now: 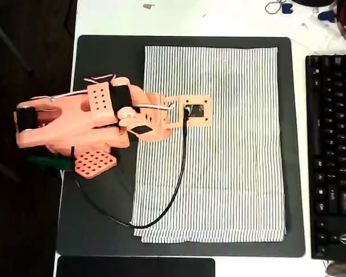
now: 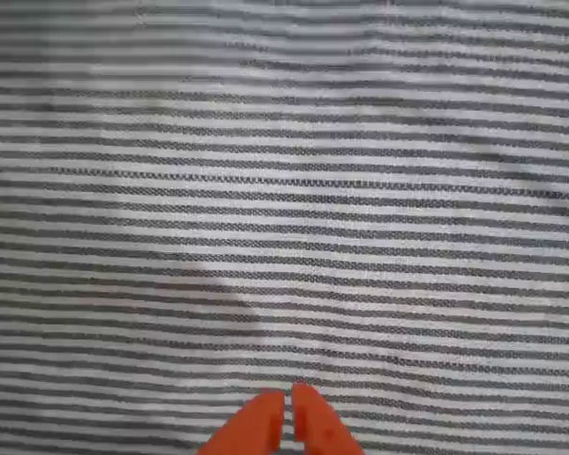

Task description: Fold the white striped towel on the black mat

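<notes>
The white striped towel [image 1: 230, 144] lies spread flat on the black mat [image 1: 104, 57], covering its middle and right part. My orange arm [image 1: 104, 121] reaches in from the left over the towel's left edge, about a third of the way down. In the wrist view the towel's stripes [image 2: 284, 190] run across the whole picture, close below the camera. My gripper [image 2: 287, 415] sits at the bottom edge of that view, its two orange fingertips [image 2: 256, 427] pressed together with nothing between them. I cannot tell whether the tips touch the cloth.
A black cable [image 1: 173, 196] loops from the wrist camera across the towel's lower left part. A black keyboard [image 1: 334, 156] stands to the right of the mat. A smaller black slab [image 1: 135, 267] lies below the mat. Bare mat shows left of the towel.
</notes>
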Robot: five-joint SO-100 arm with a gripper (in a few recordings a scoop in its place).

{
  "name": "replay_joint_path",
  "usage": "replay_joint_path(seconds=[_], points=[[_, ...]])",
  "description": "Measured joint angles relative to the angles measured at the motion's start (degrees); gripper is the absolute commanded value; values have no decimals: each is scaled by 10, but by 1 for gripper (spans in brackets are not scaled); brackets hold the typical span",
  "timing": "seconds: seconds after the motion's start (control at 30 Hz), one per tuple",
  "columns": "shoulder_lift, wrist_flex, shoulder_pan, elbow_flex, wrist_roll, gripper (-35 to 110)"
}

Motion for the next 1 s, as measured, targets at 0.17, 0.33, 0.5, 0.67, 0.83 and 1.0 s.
replay_joint_path(seconds=[0.17,0.33,0.5,0.67,0.83,1.0], points=[[-58,-29,-25,-33,25,0],[-126,-40,-57,-78,63,0],[-184,-59,-88,-123,91,0],[-244,-93,-120,-166,119,0],[-320,-111,-153,-234,153,0],[-409,-112,-187,-323,193,0]])
